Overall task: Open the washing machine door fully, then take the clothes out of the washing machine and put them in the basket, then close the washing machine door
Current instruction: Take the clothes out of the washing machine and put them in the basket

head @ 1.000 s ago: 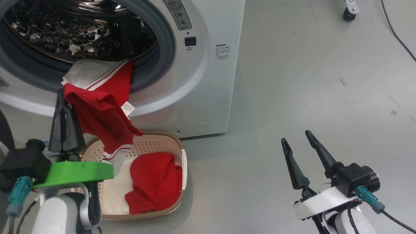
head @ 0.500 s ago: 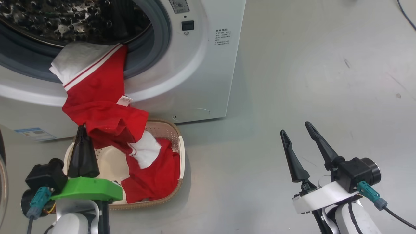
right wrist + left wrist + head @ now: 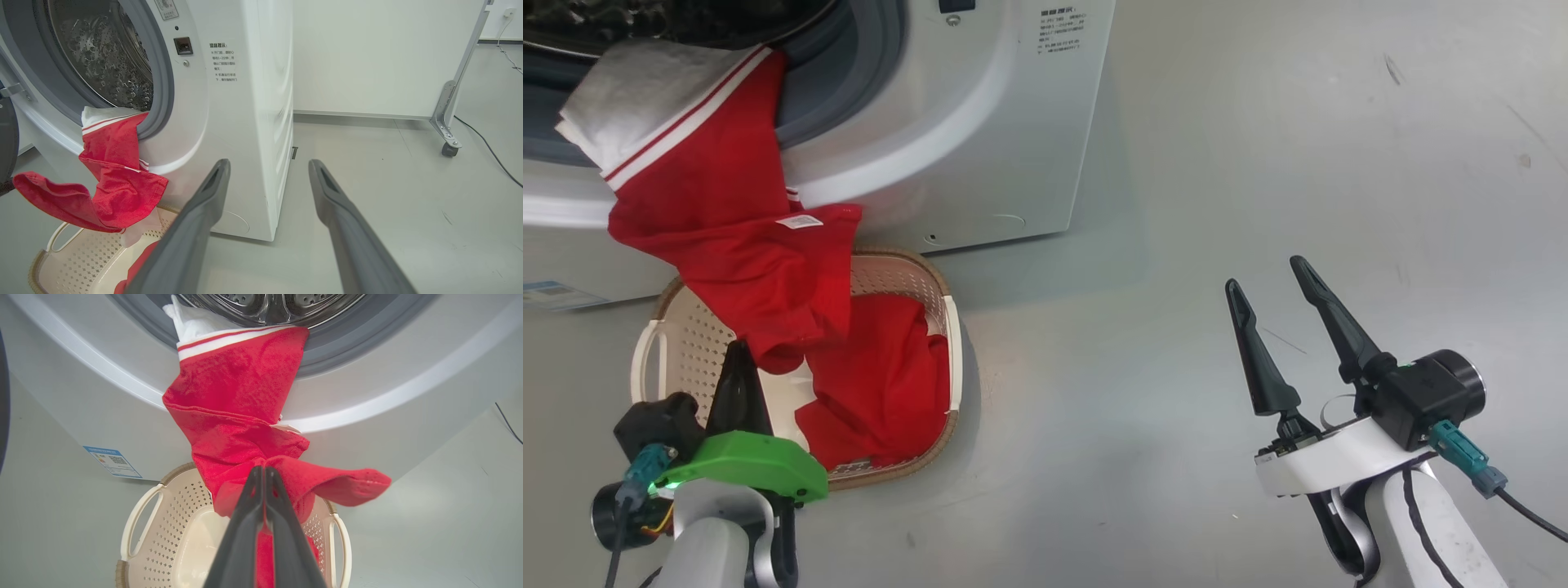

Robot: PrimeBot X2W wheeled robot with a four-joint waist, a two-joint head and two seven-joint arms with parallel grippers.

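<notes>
Down comes the left gripper (image 3: 262, 473), long dark fingers pressed together on a fold of the red fabric garment with white-striped trim (image 3: 241, 396). It has dropped from the drum lip to just above the small cream perforated basket (image 3: 171, 522). The pull looks half won: the striped end and white cloth (image 3: 629, 90) are draped over the grey gasket (image 3: 347, 347) of the white front-loading washing machine (image 3: 980, 147). Another red piece (image 3: 882, 384) lies in the basket. The right gripper (image 3: 1263, 273) waits, fingers spread, empty.
</notes>
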